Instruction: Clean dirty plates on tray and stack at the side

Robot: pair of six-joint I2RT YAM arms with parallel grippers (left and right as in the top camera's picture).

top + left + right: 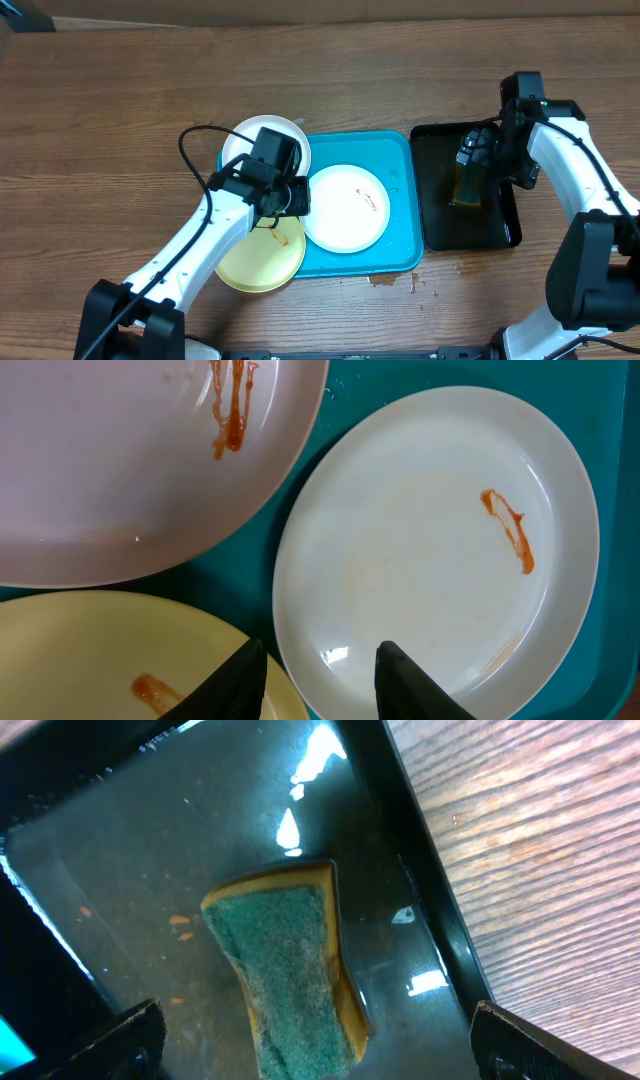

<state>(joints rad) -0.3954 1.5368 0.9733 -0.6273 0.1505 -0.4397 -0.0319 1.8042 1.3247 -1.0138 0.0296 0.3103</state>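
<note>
Three plates show. A white plate (345, 207) (440, 540) with a red smear lies in the middle of the turquoise tray (395, 160) (400, 375). A second smeared white plate (262, 140) (120, 460) overlaps the tray's far left corner. The pale yellow plate (260, 262) (90, 660) overlaps its near left corner. My left gripper (290, 195) (320, 650) hangs low over the tray, jaws partly apart, straddling the middle plate's left rim without touching it. My right gripper (472, 160) (315, 1015) is wide open above a green-and-yellow sponge (467, 185) (290, 960).
The sponge lies in a glossy black tray (500, 225) (150, 850), wet inside, just right of the turquoise tray. Small brown spill marks (395, 280) dot the wooden table near the tray's front right corner.
</note>
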